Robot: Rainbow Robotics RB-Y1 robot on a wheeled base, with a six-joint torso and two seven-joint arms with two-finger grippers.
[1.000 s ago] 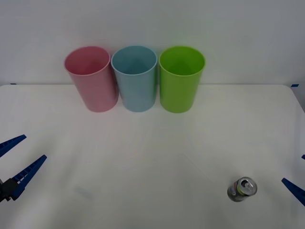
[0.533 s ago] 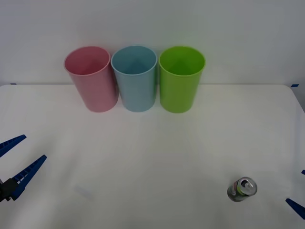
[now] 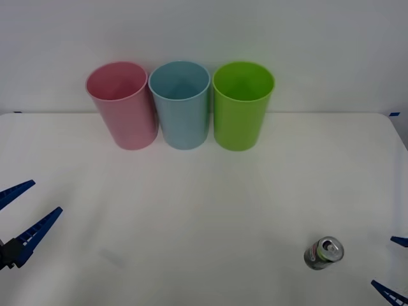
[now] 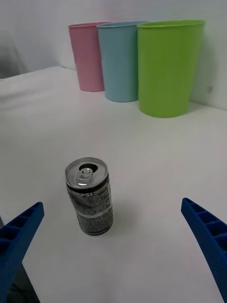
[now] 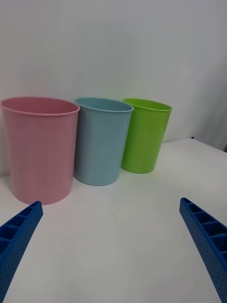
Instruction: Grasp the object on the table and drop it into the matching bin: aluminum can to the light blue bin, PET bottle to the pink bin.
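Right gripper (image 4: 113, 246) spread wide, aluminum can (image 4: 90, 196) standing just ahead, nearer its one finger. Best bet: centre the jaws on the can's body, then close square across it. Can upright on the bench (image 3: 204, 204), long axis vertical, pull-tab up. Left gripper (image 3: 19, 220) spread too, idle, well apart.

A plain white wall (image 3: 204, 32) stands at the back. It is bare and smooth, with soft, even light on it. In the right wrist view, 1 grey, shadowy patch (image 4: 9, 59) sits on the wall, off to the side past the cups.
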